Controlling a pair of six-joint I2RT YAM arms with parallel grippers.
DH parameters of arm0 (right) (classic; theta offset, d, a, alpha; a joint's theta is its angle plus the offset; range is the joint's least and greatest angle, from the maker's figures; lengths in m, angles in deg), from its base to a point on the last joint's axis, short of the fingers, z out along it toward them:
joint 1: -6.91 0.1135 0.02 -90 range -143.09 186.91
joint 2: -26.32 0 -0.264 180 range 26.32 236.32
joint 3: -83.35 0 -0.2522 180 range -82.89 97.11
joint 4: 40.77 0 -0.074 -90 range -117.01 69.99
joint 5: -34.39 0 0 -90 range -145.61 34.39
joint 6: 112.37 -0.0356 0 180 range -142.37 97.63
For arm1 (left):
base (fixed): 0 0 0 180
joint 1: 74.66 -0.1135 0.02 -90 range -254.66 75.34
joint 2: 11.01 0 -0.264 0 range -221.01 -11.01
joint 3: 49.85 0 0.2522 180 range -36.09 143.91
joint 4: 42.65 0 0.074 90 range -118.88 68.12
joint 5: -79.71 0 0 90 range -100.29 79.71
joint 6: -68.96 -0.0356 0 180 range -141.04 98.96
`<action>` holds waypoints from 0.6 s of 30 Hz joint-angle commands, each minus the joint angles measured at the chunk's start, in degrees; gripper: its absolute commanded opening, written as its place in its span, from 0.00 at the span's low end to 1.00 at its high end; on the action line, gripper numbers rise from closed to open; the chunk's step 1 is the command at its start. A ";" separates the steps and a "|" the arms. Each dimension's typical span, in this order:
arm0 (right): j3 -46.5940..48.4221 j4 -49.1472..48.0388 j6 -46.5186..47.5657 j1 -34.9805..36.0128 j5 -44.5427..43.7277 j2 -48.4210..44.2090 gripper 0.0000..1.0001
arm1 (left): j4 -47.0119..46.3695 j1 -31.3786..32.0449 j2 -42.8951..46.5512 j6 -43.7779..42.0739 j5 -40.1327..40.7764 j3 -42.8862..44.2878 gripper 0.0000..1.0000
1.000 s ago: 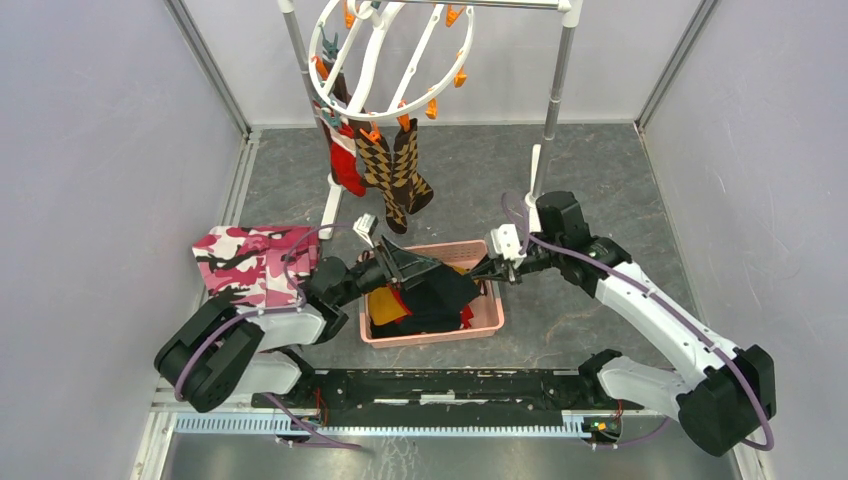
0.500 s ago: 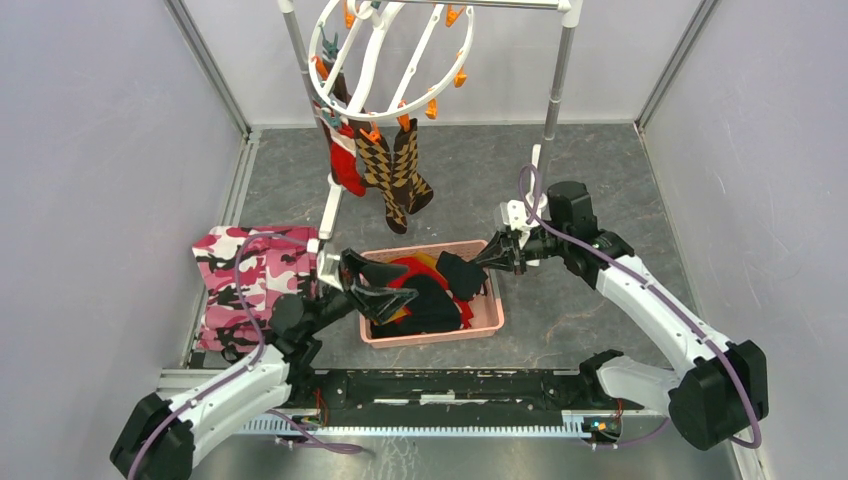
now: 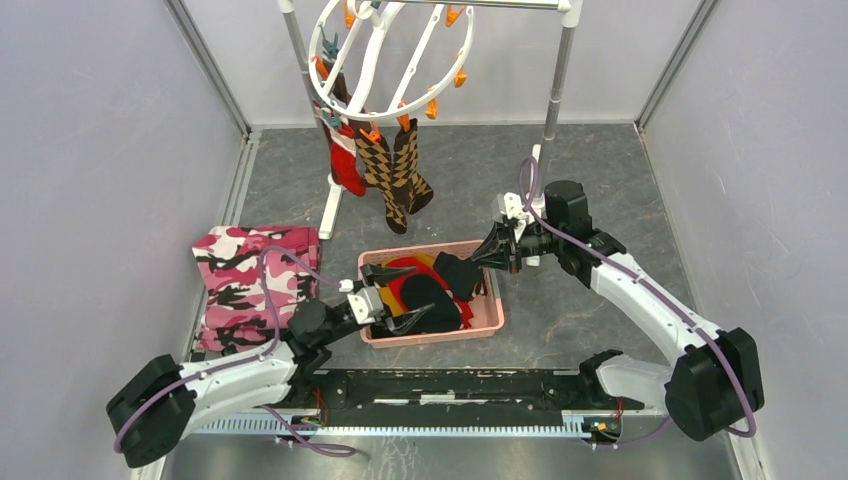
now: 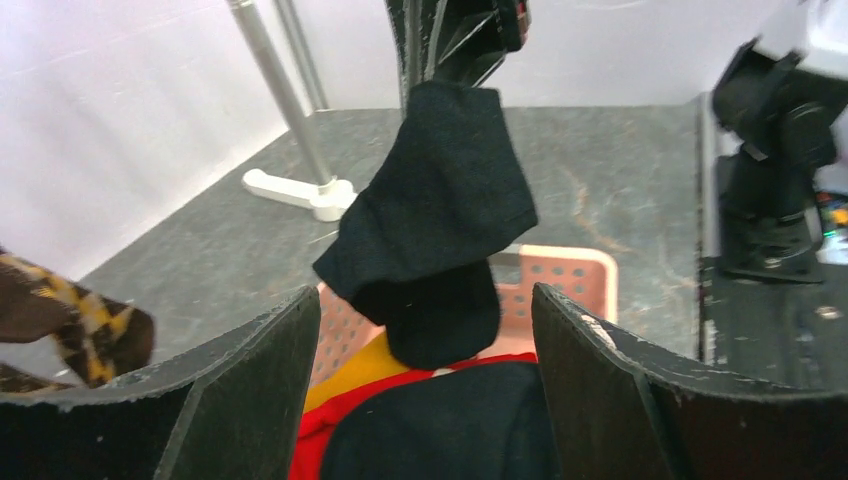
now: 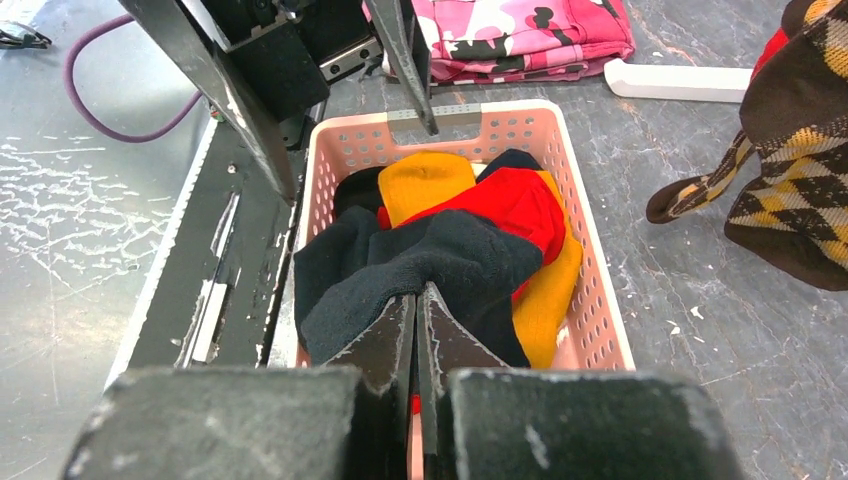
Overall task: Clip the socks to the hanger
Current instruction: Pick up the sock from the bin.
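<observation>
Three socks hang clipped at the hanger's (image 3: 370, 60) near rim: one red sock (image 3: 345, 165) and two argyle socks (image 3: 398, 178). One pink basket (image 3: 430, 338) sits between the two arms near the worktop's (image 3: 600, 190) front edge. It holds a heap of socks (image 5: 500, 200) in red, yellow and black, too tangled to count.

The right gripper (image 3: 480, 264) is clamped on one black sock (image 3: 455, 272) over the basket's far right corner. The left gripper (image 3: 402, 296) gapes wide over the basket's left end, holding nothing.

Bare worktop lies between basket and rack (image 3: 559, 80). One camouflage cloth (image 3: 250, 275) lies to the left, apart.
</observation>
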 commanded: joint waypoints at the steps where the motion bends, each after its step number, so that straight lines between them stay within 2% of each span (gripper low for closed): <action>1: -0.09 -2.85 -2.37 -0.27 1.93 1.06 0.00 | -5.16 1.87 -3.15 -12.37 6.07 1.74 0.83; 3: 0.00 -2.86 -2.46 -0.21 2.45 1.47 0.00 | -7.02 2.92 -6.12 -13.64 7.12 2.29 0.84; 5: 0.08 -2.77 -2.54 -0.26 2.85 1.70 0.00 | -9.13 4.05 -9.99 -14.86 8.43 2.93 0.90; 18: 0.17 -2.67 -2.63 -0.27 3.40 2.67 0.00 | -18.72 10.50 -26.17 -26.20 19.57 8.37 0.92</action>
